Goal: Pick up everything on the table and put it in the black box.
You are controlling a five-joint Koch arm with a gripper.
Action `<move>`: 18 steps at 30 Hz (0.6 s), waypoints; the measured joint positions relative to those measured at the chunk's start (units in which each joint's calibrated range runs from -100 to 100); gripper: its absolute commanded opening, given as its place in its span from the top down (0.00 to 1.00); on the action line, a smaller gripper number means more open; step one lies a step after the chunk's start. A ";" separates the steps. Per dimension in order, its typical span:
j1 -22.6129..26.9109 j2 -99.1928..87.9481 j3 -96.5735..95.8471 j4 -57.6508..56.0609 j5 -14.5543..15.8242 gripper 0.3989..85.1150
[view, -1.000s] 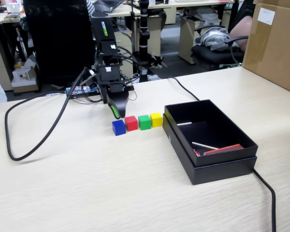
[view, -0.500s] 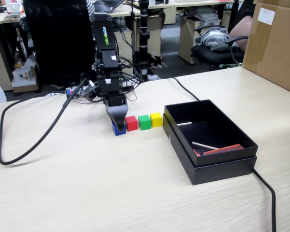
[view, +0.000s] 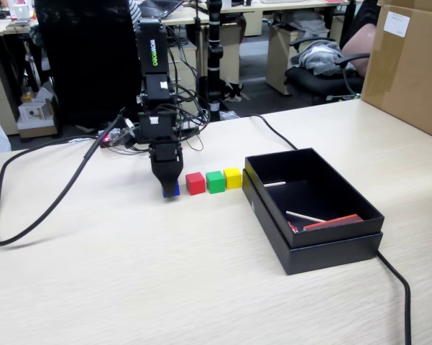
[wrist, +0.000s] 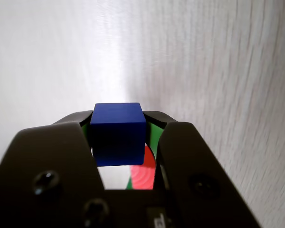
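Your pincer (wrist: pixel 118 137) is clamped on the blue cube (wrist: pixel 118 133), low on the desk (view: pixel 165 273). Red cube (view: pixel 195 183), green cube (view: pixel 215 181), yellow cube (view: pixel 233 177) line up toward 3 o'clock, then the black box (view: pixel 323 244). The arm's green lettering is legible.

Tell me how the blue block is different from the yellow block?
The blue block sits between the gripper jaws; the yellow block stands free on the table. Blue is at the row's far end from the black box; yellow is right beside it. Both are small cubes of similar size.
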 measured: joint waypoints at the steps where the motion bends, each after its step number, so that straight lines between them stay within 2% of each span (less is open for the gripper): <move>1: -0.05 -2.33 2.28 -1.94 -0.10 0.89; 5: 1.86 -7.77 11.14 -8.59 0.24 0.89; 9: 6.64 -7.51 19.35 -9.83 2.05 0.89; 10: 9.04 -4.92 26.29 -9.91 3.13 0.89; 12: 10.31 -2.33 30.40 -10.07 3.66 0.89; 13: 12.45 5.44 38.98 -10.14 4.79 0.89; 18: 15.82 20.84 50.84 -10.22 6.30 0.89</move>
